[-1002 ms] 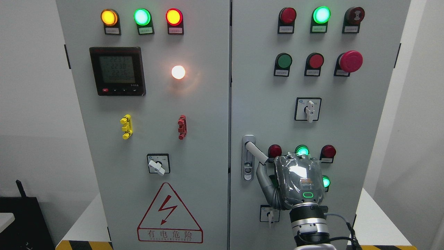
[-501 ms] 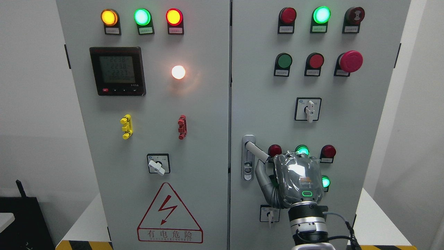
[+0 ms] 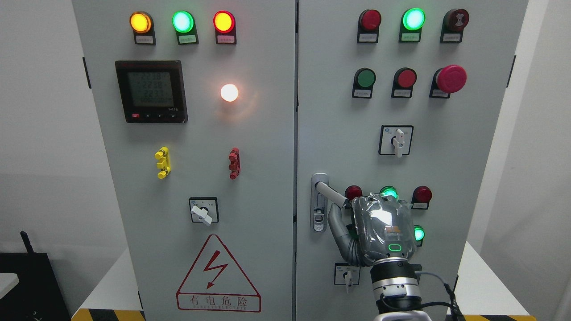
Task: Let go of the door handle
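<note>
right hand (image 3: 382,229): comes in from the bottom right, back of the hand facing the camera. The thumb runs up under the lever and the other fingers seem wrapped over its outer end, so I'd call it gripping the door handle. The fingertips are hidden behind the palm though, so how tight is anyone's guess.

door handle (image 3: 329,193): on the right-hand door (image 3: 339,111), low down near its left edge, right next to the seam between the two doors. Silver lever, swung out and pointing down-right from its pivot plate, with the free end disappearing into the hand.

why it's held like that: a grip at the lever's far end gives the most leverage, makes sense for turning a latch.

handle look: metal, slim, rounded, with a keyhole part on the plate below the pivot.

task status: not let go yet, I'd say. Fingers need to uncurl first.

left hand: not in the shot.
</note>
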Controlling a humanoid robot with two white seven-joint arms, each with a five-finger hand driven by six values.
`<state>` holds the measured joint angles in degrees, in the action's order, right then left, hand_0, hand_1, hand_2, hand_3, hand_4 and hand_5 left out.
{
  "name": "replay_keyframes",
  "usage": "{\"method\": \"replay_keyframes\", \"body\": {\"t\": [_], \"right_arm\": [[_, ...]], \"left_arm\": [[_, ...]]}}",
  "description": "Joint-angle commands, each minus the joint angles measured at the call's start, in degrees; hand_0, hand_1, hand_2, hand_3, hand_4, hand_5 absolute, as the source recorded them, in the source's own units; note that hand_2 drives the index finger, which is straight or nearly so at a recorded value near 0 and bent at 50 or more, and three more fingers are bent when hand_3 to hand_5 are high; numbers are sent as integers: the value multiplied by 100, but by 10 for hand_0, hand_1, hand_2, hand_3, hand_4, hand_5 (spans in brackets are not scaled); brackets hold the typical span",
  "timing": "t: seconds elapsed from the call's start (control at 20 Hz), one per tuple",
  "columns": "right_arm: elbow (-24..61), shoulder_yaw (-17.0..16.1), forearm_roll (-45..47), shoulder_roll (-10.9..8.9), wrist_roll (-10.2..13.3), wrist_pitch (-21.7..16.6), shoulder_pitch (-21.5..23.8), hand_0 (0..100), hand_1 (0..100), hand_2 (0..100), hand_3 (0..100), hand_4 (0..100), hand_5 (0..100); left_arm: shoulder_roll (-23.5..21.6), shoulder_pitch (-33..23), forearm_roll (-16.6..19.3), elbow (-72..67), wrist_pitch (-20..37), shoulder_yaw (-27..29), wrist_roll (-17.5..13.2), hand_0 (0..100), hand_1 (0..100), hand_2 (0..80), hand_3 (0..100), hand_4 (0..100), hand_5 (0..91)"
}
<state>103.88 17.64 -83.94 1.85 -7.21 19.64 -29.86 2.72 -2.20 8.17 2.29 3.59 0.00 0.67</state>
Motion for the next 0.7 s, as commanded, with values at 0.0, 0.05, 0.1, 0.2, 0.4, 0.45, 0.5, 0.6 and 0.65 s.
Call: {"method": "replay_keyframes", "body": {"t": [0.0,0.05,0.1,0.2,0.4,0.45,0.5,0.6,0.65], "right_arm": [[1,-24,0,26,1,-4,-3,652,0,1000,1000,920,973],[1,-32,0,17,1,-4,-3,651,0,1000,1000,920,973],[1,-41,0,26,1,-4,-3,651,0,1000,1000,920,973],[1,-41,0,17,1,-4,-3,652,0,1000,1000,920,974],[1,-68,0,17,1,-4,-3,650,0,1000,1000,920,974],[-8,-68,0,17,1,-4,-3,650,0,1000,1000,920,974],[1,-68,0,17,1,-4,-3,650,0,1000,1000,920,974],[1,-68,0,17,1,-4,-3,650,0,1000,1000,920,974],[-8,-68,0,17,1,-4,-3,650,0,1000,1000,920,974]], "left_arm": [[0,0,0,0,-8,-140,3,120,389,0,0,0,0],[0,0,0,0,-8,-140,3,120,389,0,0,0,0],[0,0,0,0,1,-140,3,120,389,0,0,0,0],[0,0,0,0,1,-140,3,120,389,0,0,0,0],[0,0,0,0,-8,-140,3,120,389,0,0,0,0],[0,0,0,0,-8,-140,3,120,389,0,0,0,0],[0,0,0,0,1,-140,3,120,389,0,0,0,0],[0,0,0,0,1,-140,3,120,389,0,0,0,0],[0,0,0,0,1,-140,3,120,389,0,0,0,0]]}}
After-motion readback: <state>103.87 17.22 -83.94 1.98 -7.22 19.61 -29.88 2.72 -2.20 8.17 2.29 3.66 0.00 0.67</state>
